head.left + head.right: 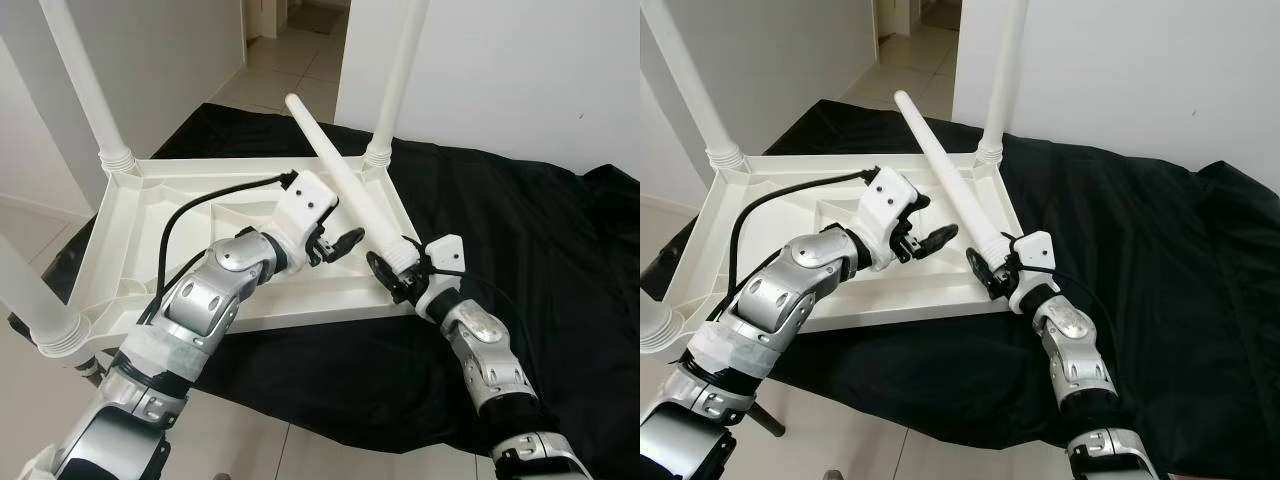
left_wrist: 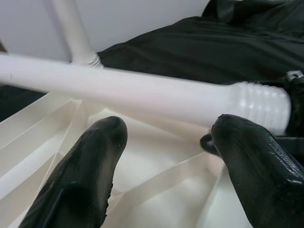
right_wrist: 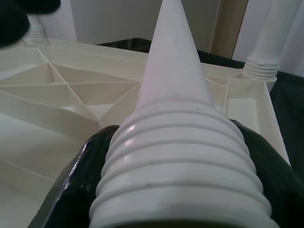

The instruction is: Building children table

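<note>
A white plastic tabletop (image 1: 180, 225) lies upside down on a black cloth, with three white legs standing in its corners. A fourth loose leg (image 1: 345, 180) slants up and to the left over the near right corner. My right gripper (image 1: 397, 272) is shut on its ribbed threaded end (image 3: 180, 175). My left gripper (image 1: 340, 243) hovers over the tabletop just left of that leg, open, with nothing between its fingers (image 2: 83, 171).
The black cloth (image 1: 520, 240) spreads wide to the right over a tiled floor (image 1: 250, 445). White walls stand behind, with a doorway (image 1: 300, 40) at the back. The standing legs (image 1: 395, 80) rise near both arms.
</note>
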Controlling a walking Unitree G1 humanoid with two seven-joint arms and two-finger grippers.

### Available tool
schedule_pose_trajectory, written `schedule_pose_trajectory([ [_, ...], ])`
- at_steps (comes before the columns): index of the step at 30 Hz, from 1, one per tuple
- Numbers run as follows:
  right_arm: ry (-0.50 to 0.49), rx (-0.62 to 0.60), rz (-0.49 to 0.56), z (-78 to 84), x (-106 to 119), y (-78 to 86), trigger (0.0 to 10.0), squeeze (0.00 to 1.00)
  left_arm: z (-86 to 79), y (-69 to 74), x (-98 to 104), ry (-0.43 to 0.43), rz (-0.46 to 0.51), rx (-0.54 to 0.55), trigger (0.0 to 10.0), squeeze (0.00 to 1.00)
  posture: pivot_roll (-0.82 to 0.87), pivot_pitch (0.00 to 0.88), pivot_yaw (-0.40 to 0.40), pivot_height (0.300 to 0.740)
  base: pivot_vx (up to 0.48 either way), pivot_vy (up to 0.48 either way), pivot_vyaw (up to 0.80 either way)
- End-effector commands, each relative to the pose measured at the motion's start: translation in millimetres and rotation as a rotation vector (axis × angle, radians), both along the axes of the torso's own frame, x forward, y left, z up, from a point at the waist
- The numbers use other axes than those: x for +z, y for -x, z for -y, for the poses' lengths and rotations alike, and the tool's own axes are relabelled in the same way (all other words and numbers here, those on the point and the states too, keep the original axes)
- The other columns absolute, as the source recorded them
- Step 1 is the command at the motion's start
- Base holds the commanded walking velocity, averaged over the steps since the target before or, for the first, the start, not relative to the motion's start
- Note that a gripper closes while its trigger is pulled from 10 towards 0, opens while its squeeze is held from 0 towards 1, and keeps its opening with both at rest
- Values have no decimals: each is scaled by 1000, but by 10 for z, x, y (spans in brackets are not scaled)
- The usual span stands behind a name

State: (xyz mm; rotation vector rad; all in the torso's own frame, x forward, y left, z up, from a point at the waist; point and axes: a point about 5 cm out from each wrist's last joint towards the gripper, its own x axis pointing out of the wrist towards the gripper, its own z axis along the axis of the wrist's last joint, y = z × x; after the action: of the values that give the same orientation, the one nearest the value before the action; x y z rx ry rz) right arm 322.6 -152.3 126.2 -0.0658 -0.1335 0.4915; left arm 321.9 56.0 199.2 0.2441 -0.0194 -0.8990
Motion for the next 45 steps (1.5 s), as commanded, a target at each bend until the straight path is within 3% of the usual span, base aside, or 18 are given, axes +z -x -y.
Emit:
schedule_pose_trajectory([
  [1, -17, -7, 31, 9, 42, -26, 10000, 0, -43, -106, 99, 27, 57, 142, 10000, 0, -46, 0, -40, 740, 0, 0, 0],
  [11, -11, -21, 78, -27, 88, -22, 10000, 0, -54, -148, 176, 89, 69, 179, 10000, 0, -47, 0, -37, 740, 0, 0, 0],
  [22, -43, -70, 177, -77, 188, -5, 10000, 0, -30, -91, 156, 161, -19, 21, 10000, 0, -27, 0, -36, 740, 0, 0, 0],
  [23, -42, -70, 189, -86, 207, -12, 10000, 0, -45, -91, 185, 186, -26, 0, 10000, 184, -24, 0, -38, 740, 0, 0, 0],
  [25, -42, -70, 189, -86, 207, -12, 10000, 0, -45, -91, 185, 186, -26, 0, 10000, 184, -24, 0, -38, 740, 0, 0, 0],
  [26, -38, -70, 202, -91, 228, -18, 10000, 0, -60, -96, 209, 206, -34, -11, 10000, 349, -23, 0, -39, 740, 0, 0, 0],
  [27, -35, -68, 214, -96, 251, -25, 10000, 0, -78, -109, 234, 243, -67, -25, 10000, 1000, -21, 0, -40, 740, 0, 0, 0],
  [28, -29, -68, 231, -104, 278, -32, 10000, 0, -98, -126, 266, 286, -102, -37, 10000, 1000, -22, 0, -39, 740, 0, 0, 0],
  [30, -29, -68, 231, -104, 278, -32, 10000, 0, -98, -126, 266, 286, -102, -37, 10000, 1000, -22, 0, -39, 740, 0, 0, 0],
  [32, -22, -61, 267, -134, 345, -43, 10000, 0, -135, -168, 345, 365, -175, -59, 10000, 1000, -23, 0, -40, 740, 0, 0, 0],
  [35, -24, -55, 284, -156, 382, -45, 10000, 0, -154, -200, 368, 386, -214, -59, 10000, 1000, -24, 0, -39, 740, 0, 0, 0],
  [37, -25, -46, 305, -185, 422, -39, 10000, 0, -168, -250, 371, 403, -280, -42, 10000, 0, -27, 0, -38, 740, 0, 0, 0],
  [39, -25, -43, 313, -196, 436, -37, 10000, 0, -172, -270, 376, 413, -306, -35, 10000, 0, -27, 0, -38, 740, 0, 0, 0],
  [40, -27, -39, 322, -214, 458, -33, 10000, 0, -178, -305, 430, 493, -375, -32, 10000, 0, -30, 0, -37, 740, 0, 0, 0],
  [45, -29, -36, 329, -227, 471, -29, 10000, 0, -183, -325, 478, 547, -412, -36, 10000, 0, -30, 0, -37, 740, 0, 0, 0],
])
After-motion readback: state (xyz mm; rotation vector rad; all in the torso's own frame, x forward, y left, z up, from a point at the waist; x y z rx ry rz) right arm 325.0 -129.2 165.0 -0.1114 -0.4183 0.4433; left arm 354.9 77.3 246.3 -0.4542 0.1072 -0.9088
